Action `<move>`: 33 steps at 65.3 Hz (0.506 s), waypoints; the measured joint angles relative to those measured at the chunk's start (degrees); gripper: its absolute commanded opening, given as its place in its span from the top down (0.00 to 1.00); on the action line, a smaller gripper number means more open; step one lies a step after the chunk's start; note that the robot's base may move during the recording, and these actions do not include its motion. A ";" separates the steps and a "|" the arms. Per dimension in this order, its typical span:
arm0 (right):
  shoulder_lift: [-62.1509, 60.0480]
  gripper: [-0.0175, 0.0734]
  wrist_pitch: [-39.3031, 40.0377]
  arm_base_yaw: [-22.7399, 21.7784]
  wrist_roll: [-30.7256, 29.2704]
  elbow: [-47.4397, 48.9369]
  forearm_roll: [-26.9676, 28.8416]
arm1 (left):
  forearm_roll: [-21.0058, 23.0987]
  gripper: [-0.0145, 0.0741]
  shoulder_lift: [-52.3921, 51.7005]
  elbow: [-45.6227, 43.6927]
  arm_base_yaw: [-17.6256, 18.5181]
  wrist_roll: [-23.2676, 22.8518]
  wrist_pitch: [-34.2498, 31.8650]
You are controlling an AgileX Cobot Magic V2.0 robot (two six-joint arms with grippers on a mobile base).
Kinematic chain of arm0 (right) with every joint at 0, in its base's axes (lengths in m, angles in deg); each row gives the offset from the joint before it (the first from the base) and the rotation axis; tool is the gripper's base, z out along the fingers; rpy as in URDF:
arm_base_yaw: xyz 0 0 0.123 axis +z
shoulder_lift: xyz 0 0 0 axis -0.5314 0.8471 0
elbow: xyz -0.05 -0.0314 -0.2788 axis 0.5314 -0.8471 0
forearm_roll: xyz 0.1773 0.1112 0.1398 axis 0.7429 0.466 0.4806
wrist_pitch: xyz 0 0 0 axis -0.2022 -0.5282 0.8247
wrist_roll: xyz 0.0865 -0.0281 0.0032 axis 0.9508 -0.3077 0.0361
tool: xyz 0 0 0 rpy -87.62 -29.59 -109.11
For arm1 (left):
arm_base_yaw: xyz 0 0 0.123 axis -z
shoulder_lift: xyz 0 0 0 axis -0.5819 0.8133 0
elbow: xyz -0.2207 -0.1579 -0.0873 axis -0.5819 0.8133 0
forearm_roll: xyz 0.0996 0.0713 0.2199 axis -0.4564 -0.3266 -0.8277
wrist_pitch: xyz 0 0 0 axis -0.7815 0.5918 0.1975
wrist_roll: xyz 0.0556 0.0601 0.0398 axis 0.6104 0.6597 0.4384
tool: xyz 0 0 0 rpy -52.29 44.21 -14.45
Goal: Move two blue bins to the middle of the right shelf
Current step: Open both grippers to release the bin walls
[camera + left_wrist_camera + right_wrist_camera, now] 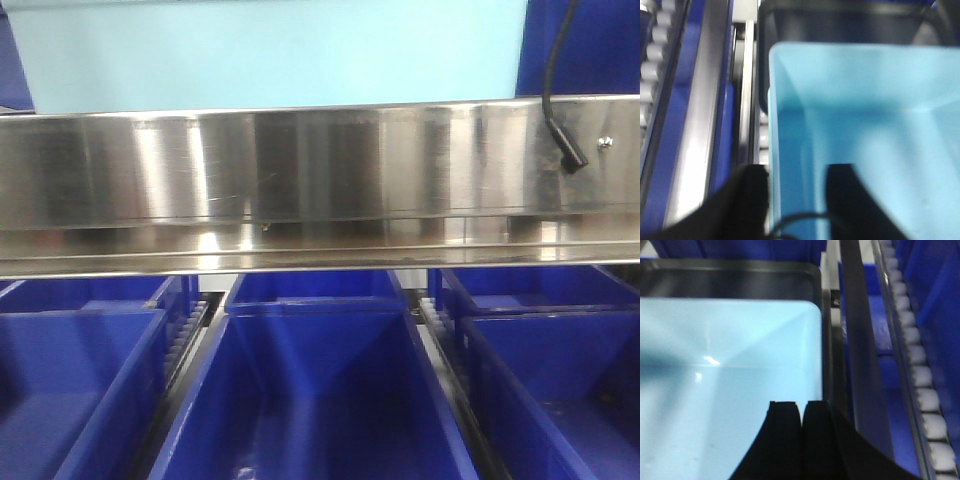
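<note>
Though blurred in both wrist views, legible enough to list.

Item: pale blue bin, wide as one bay, filling top of front view directly above and behind steel rail. Base hidden by rail, so seated or merely hovering: cannot tell. Second pale edge stepping out low on left wall in left wrist view, probably second bin nested beneath. Dark grey tray beyond far end.

Below rail: dark blue bins in rows, roller track at right. Black cable hanging over rail's right end.

Left gripper: fingers astride left wall, one outside, one inside, apparently clamped on it. Right gripper: fingers pressed to hairline slit by right wall, near corner; nothing made out between them, contact undecidable.

Bearing: bin straight ahead of both sets of fingers, long axis running away into bay, one arm per side, neither nearer. Judged next: straight push along that axis, square to rail, before letting go.
</note>
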 measured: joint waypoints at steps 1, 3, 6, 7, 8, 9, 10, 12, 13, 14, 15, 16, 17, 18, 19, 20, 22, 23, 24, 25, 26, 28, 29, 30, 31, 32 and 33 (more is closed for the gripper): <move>-0.12 0.99 0.33 0.00 0.00 0.00 0.00 | -0.02 0.84 -0.10 0.00 0.00 0.00 -0.55; -0.35 0.99 1.19 0.00 -0.23 0.00 0.00 | 0.32 0.89 -0.12 0.00 0.00 0.00 -1.25; -0.56 0.99 2.30 0.00 -0.80 0.00 0.00 | 0.60 0.97 -0.22 0.00 0.00 0.00 -2.36; -0.71 0.99 2.54 0.00 -0.96 0.00 0.00 | 0.59 0.96 -0.22 0.00 0.00 0.00 -2.87; -0.85 0.99 2.79 0.00 -1.14 0.00 -0.10 | 0.59 0.96 -0.22 0.00 0.00 0.00 -3.20; -0.99 0.99 2.92 0.00 -1.30 0.00 -0.09 | 0.62 0.96 -0.32 0.00 0.00 0.00 -3.63; -1.09 0.99 3.24 0.00 -1.62 0.00 -0.09 | 0.62 0.96 -0.32 0.00 0.00 0.00 -3.88; -1.24 0.99 3.57 0.00 -1.91 0.00 -0.09 | 0.71 0.96 -0.32 0.00 0.00 0.00 -4.34; -1.36 0.99 3.71 0.00 -2.06 0.00 -0.09 | 0.71 0.96 -0.32 0.00 0.00 0.00 -4.49; -1.36 0.99 3.88 0.00 -2.23 0.00 -0.09 | 0.71 0.96 -0.32 0.00 0.00 0.00 -4.77; -1.36 0.99 4.06 0.00 -2.66 0.00 -0.09 | 0.71 0.96 -0.32 0.00 0.00 0.00 -4.89; -1.36 0.99 4.19 0.00 -2.68 0.00 -0.09 | 0.71 0.96 -0.32 0.00 0.00 0.00 -5.20; -1.36 0.99 4.46 0.00 -3.16 0.00 -0.09 | 0.71 0.96 -0.32 0.00 0.00 0.00 -5.21; -1.36 0.99 4.60 0.00 -3.32 0.00 -0.09 | 0.71 0.96 -0.32 0.00 0.00 0.00 -5.48; -1.36 0.99 4.76 0.00 -3.60 0.00 -0.09 | 0.71 0.96 -0.32 0.00 0.00 0.00 -5.60; -1.36 0.99 4.91 0.00 -3.76 0.00 -0.09 | 0.71 0.96 -0.32 0.00 0.00 0.00 -5.71; -1.36 0.99 5.31 0.00 -4.01 0.00 -0.09 | 0.71 0.96 -0.32 0.00 0.11 0.00 -6.35; -1.36 0.99 5.38 0.00 -4.15 0.00 -0.09 | 0.71 0.96 -0.34 0.00 0.09 0.00 -6.68; -1.44 0.99 5.67 0.00 -4.33 0.00 -0.09 | 0.59 0.96 -0.44 0.00 0.24 0.00 -7.21; -1.44 0.99 5.83 0.00 -4.49 0.00 -0.09 | 0.59 0.96 -0.56 0.00 0.23 0.11 -7.61; -1.44 0.99 5.97 0.00 -4.71 0.00 -0.09 | 0.59 0.96 -0.67 0.12 0.27 0.11 -8.03; -1.44 0.99 6.38 0.00 -4.99 0.00 -0.09 | 0.46 0.96 -0.80 0.25 0.36 0.37 -9.03; -1.44 0.99 6.64 0.00 -4.99 0.00 -0.09 | 0.46 0.96 -0.93 0.43 0.40 0.48 -9.53; -1.44 0.99 6.81 0.00 -4.99 0.00 -0.13 | 0.31 0.96 -1.23 0.72 0.52 0.61 -10.35; -1.44 0.99 7.09 0.00 -5.23 0.00 -0.13 | 0.31 0.96 -1.45 0.96 0.57 0.61 -10.98; -1.44 0.99 7.33 0.00 -5.23 0.00 -0.13 | 0.11 0.96 -1.66 1.24 0.67 0.79 -11.62; -1.48 0.99 7.69 0.00 -5.31 0.00 -0.22 | 0.04 0.96 -1.88 1.75 0.83 0.92 -12.28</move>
